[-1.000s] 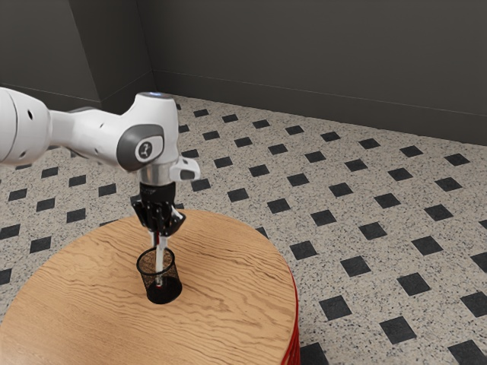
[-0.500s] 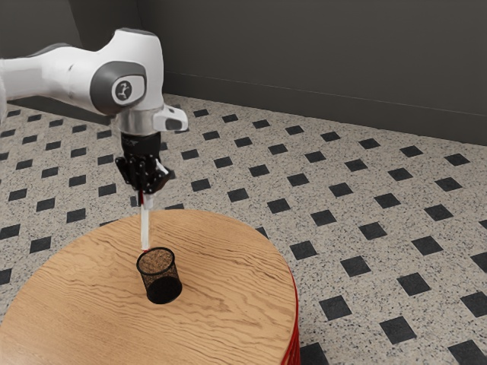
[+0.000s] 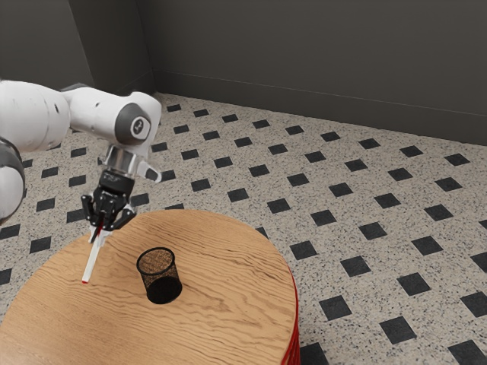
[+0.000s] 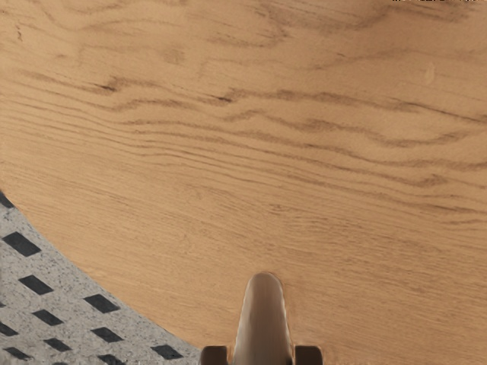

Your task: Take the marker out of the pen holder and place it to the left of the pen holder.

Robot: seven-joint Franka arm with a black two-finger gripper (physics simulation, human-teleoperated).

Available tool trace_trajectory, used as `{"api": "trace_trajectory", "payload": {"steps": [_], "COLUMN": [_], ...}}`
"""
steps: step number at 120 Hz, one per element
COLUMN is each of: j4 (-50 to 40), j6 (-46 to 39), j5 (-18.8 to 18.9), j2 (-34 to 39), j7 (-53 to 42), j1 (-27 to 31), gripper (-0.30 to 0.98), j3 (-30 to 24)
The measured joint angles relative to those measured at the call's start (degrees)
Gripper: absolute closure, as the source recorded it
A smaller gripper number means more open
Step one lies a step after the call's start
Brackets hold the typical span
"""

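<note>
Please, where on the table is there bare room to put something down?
Bare wood stretches from the pen holder to the table edge on the exterior view's right. More lies nearer that camera. Crowded: the pen holder's other side, where the end effector grips the marker.

Camera placement: one exterior station, one wrist mount.
The exterior view is taken from the side of the arm (image 3: 99,114), raised above the round table (image 3: 228,304), facing obliquely down across it to the tiled floor (image 3: 380,228) and dark wall (image 3: 319,46); it stands far enough back to include the pen holder (image 3: 163,289) and most of the tabletop, the near side being cut by the frame. The wrist view is taken from the arm's hand, above the tabletop and much nearer to it, facing down past the marker (image 3: 91,262). Common to both: wood surface, part of the curved table edge, floor tiles, marker.
</note>
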State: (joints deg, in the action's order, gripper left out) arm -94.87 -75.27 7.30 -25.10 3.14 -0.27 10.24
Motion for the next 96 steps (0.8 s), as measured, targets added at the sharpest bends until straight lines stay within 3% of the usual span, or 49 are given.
{"api": "trace_trajectory", "payload": {"steps": [44, 70, 86, 96], "j4": [5.7, 6.8, 10.1, 11.2], "j6": [5.0, 5.0, 3.3, 2.6], "j5": [0.2, -0.8, -2.1, -3.4], "j2": [-9.9, -10.8, -9.9, -1.3], "j7": [1.0, 1.4, 1.3, 1.2], "j1": [0.9, 1.2, 1.2, 1.0], "gripper": [0.77, 0.32, 0.17, 0.11], "j3": [1.5, 1.4, 1.3, -2.5]}}
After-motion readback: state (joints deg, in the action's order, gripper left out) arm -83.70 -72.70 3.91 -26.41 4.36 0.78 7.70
